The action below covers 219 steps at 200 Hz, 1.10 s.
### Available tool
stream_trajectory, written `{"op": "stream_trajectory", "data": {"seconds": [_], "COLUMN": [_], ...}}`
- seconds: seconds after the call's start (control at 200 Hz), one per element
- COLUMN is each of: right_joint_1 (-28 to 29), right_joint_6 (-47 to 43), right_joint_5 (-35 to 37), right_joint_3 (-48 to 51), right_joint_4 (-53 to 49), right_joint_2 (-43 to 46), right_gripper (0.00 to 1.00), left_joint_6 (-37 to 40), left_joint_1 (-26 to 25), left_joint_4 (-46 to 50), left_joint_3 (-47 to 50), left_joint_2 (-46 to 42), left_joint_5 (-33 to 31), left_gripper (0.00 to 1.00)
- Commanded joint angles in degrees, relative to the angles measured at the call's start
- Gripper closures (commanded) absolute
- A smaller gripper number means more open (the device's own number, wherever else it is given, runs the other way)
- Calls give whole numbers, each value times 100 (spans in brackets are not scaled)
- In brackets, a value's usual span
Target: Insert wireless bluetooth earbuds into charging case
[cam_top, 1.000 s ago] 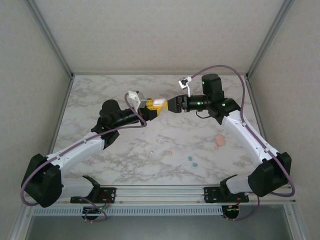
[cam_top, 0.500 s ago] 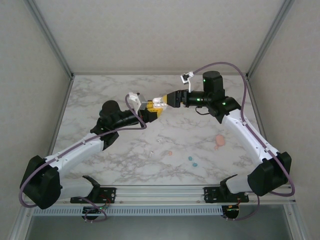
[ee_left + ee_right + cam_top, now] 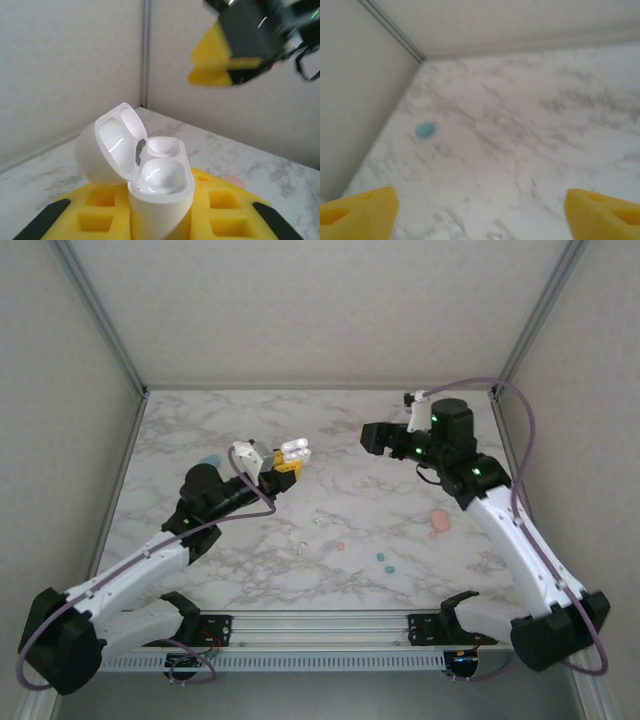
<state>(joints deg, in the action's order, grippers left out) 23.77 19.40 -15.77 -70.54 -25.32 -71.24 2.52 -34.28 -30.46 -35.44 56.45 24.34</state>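
Earbuds (image 3: 380,557) dot marble table (image 3: 350,502); left pincer (image 3: 287,458) grips open case (image 3: 161,186), right pincer (image 3: 368,436) gapes.

Robot test cell in a lab
Two arms, the left arm (image 3: 150,560) and the right arm (image 3: 520,540), are bolted to a metal rail (image 3: 320,625) at the near edge of a marble-patterned table top (image 3: 260,575); plain pale panels (image 3: 300,310) wall the bench in on three sides, framed by aluminium corner posts (image 3: 100,315), and purple cables (image 3: 531,430) loop along both arms
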Motion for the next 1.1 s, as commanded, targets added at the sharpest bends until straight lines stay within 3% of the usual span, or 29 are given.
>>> {"op": "stream_trajectory", "data": {"seconds": [0.0,0.105,0.335,0.511,0.771,1.091], "right_joint_1": [9,233,1240,1544,1666,1835], "right_joint_6": [-534,-921,-2284,-2507,-2612,-2492], "right_joint_5": [-301,-503,-19,-146,-669,-588], "right_joint_3": [-192,-480,-1761,-2488,-2885,-2719], "right_joint_4": [-1104,-1413,-2366,-2542,-2764,-2665], "right_joint_2": [-941,-1874,-3728,-4605,-5199,-5411], "right_gripper": [25,34,42,42,41,41], "left_joint_6": [267,387,486,468,444,425], "left_joint_1": [49,47,45,44,44,44], "left_joint_4": [373,723,1450,1736,1947,1863], "left_joint_3": [63,63,-50,-72,-77,-95], "left_joint_2": [-550,-986,-1741,-2088,-2175,-1998], "left_joint_5": [-438,-593,-642,-650,-563,-500], "left_gripper": [89,89,88,87,86,86]}}
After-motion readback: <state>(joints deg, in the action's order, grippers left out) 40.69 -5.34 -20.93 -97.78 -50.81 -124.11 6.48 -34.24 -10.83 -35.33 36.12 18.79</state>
